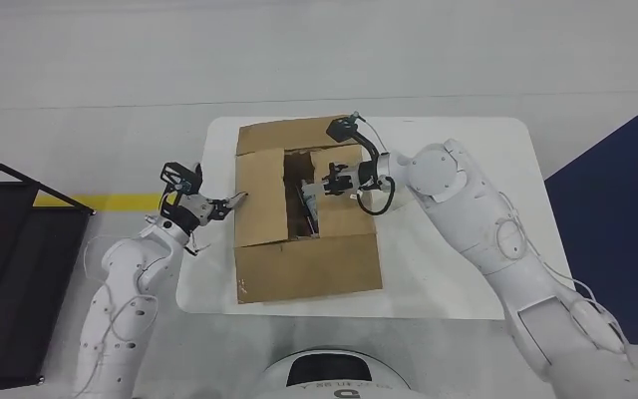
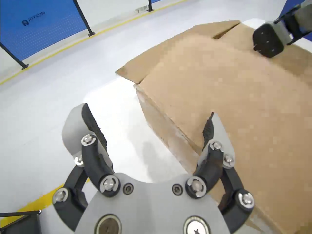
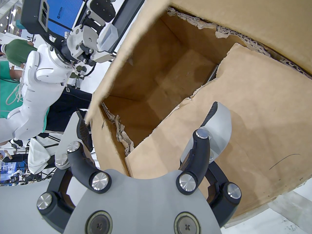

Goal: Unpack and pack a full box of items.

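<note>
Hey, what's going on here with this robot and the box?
A two-armed robot is working on a cardboard box on a white table. Its flaps are partly open. The right gripper sits open above the gap between the flaps; the left gripper is open at the box's outer edge. Neither holds anything.

Brown cardboard box (image 1: 304, 264) upright on white table (image 1: 429, 289); flaps part-open; contents unclear.

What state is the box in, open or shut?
Partly open. The cardboard box has its flaps folded inward, but a gap between them exposes the interior. The right hand is open at that gap.
</note>
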Motion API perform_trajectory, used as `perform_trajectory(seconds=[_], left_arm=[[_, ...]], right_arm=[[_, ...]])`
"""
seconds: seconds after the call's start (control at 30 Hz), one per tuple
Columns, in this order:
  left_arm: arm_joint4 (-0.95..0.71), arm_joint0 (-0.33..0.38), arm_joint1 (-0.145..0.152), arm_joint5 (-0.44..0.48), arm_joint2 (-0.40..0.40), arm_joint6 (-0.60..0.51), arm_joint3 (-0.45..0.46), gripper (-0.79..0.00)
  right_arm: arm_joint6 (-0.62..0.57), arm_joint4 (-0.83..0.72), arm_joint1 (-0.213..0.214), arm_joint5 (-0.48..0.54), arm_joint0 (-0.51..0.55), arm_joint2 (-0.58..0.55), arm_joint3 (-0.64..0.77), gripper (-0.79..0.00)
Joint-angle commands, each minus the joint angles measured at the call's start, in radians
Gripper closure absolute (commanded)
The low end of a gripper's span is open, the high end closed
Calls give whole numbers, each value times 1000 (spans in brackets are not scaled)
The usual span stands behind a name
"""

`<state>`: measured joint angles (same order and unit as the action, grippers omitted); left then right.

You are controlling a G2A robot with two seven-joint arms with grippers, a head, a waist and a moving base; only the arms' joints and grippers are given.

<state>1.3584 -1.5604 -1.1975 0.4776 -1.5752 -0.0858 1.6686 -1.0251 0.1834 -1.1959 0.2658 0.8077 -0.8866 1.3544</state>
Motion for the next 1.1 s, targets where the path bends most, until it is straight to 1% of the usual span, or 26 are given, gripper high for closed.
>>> perform_trajectory(seconds=[0.0, 0.1, 0.3, 0.37, 0.6, 0.73, 0.8, 0.9, 0.93, 1.0, 1.03, 1.07], left_arm=[[15, 6, -1, -36, 12, 7, -13, -785], [8, 11, -1, -43, 16, 16, -22, -785], [5, 2, 0, -64, 20, 15, -10, -785], [26, -3, -1, -91, 34, 9, -6, -785], [62, -23, -11, -234, 87, -17, 25, -785], [64, -35, -12, -254, 95, -19, 52, -785], [60, -44, -11, -258, 86, -17, 71, -785], [39, -54, -11, -264, 69, -14, 92, -785], [33, -57, -10, -266, 64, -15, 98, -785], [29, -63, -9, -262, 57, -21, 107, -785], [29, -64, -9, -264, 55, -22, 110, -785], [29, -64, -9, -264, 55, -22, 110, -785]], right_arm=[[0, 0, 0, 0, 0, 0, 0, -785], [0, 0, 0, 0, 0, 0, 0, -785], [0, 0, 0, 0, 0, 0, 0, -785], [0, 0, 0, 0, 0, 0, 0, -785], [0, 0, 0, 0, 0, 0, 0, -785], [0, 0, 0, 0, 0, 0, 0, -785], [62, -53, 6, 57, 33, -41, 19, -785], [119, -157, 32, 224, 109, -163, 24, -785], [141, -199, 41, 266, 135, -209, 15, -785], [125, -313, 55, 331, 184, -272, 5, -785], [102, -358, 59, 345, 197, -287, -1, -785], [102, -358, 59, 345, 197, -287, -1, -785]])
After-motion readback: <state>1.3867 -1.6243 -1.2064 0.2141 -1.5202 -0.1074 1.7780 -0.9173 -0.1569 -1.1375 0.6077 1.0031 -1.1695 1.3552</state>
